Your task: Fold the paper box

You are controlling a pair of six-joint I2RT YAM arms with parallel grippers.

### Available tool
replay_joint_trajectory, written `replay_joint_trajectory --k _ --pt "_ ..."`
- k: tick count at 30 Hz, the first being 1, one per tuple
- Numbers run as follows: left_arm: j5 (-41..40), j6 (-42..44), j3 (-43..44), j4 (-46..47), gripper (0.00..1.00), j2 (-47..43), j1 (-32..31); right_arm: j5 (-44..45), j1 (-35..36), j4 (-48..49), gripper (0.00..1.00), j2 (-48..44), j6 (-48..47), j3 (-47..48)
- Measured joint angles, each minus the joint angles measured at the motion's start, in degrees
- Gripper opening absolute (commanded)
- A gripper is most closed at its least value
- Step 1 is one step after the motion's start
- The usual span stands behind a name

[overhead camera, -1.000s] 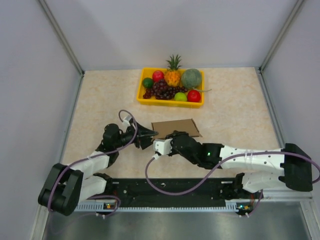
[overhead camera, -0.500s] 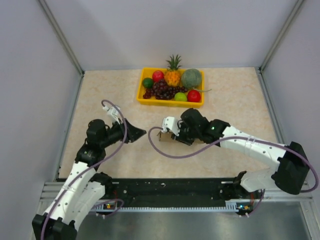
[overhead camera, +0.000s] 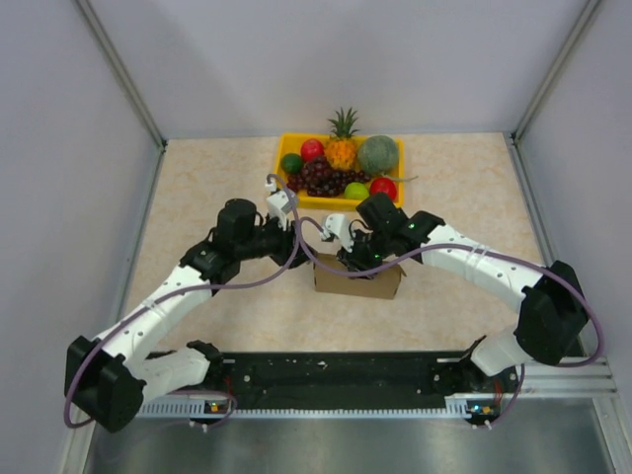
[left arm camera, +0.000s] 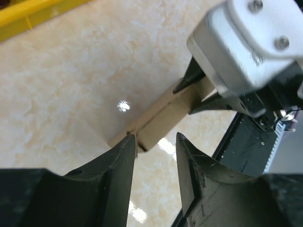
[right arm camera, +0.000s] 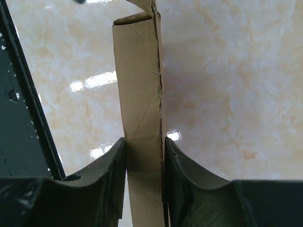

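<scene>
From above, the box [overhead camera: 360, 281] stands at 6 o'clock from the tray [overhead camera: 279, 170], raised into a low carton, with the right claw [overhead camera: 354, 259] on its 12 o'clock edge and the left claw [overhead camera: 296, 249] at its 10 o'clock corner. In the left wrist view the left claw [left arm camera: 154, 151] gapes, gripping nothing, the box's [left arm camera: 163, 116] end just past its tips. In the right wrist view the right claw [right arm camera: 144, 158] clasps the narrow box [right arm camera: 137, 71] across both long sides, its seam gaping; I judge about half done, ends and lid left to tuck.
</scene>
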Motion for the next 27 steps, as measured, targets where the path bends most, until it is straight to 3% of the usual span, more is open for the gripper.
replay_joint_trajectory --k 4,10,18,27 --pt "-1.6 3.7 5.5 -2.3 0.35 5.4 -0.6 -1.0 -0.4 -0.5 0.23 0.0 0.0 0.0" --pt "-1.6 7.6 6.6 -5.8 0.44 7.4 -0.7 -1.3 -0.7 -0.8 0.23 0.0 0.3 0.0" --pt "-1.4 8.2 6.6 -7.1 0.33 7.8 -1.5 -1.3 -0.7 -0.8 0.21 0.0 0.3 0.0" --pt "-4.5 8.3 6.8 -9.1 0.29 10.4 -4.2 -1.3 -0.7 -0.8 0.2 0.0 0.4 0.0"
